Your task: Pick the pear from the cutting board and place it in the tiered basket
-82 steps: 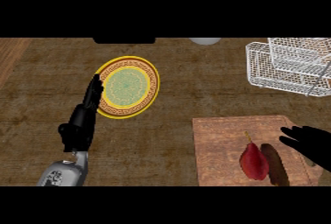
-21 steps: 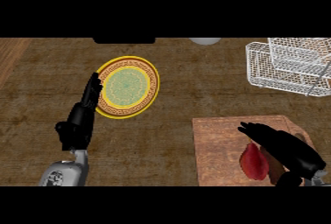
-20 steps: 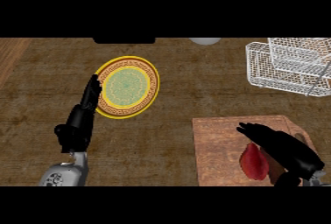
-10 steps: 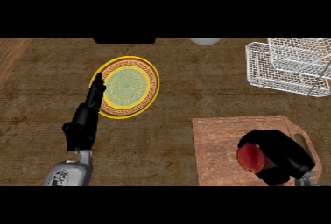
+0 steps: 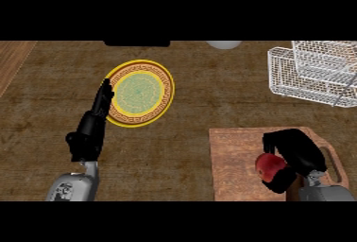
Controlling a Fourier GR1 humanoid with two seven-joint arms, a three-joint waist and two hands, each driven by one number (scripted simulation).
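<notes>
My right hand (image 5: 298, 150) had its fingers curled round the red pear (image 5: 269, 166) at the near part of the cutting board (image 5: 233, 156), so I judged the grasp was in hand and the next move called for a lift toward the tiered basket (image 5: 314, 75); my left hand (image 5: 90, 134) rested open.

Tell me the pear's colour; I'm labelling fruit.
Red. The pear shows best in the head view, held by the right robot hand.

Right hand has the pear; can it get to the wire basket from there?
Probably yes. The right hand, curled round the pear at the cutting board, has only counter between it and the basket. The plate and left hand lie off to the left.
</notes>
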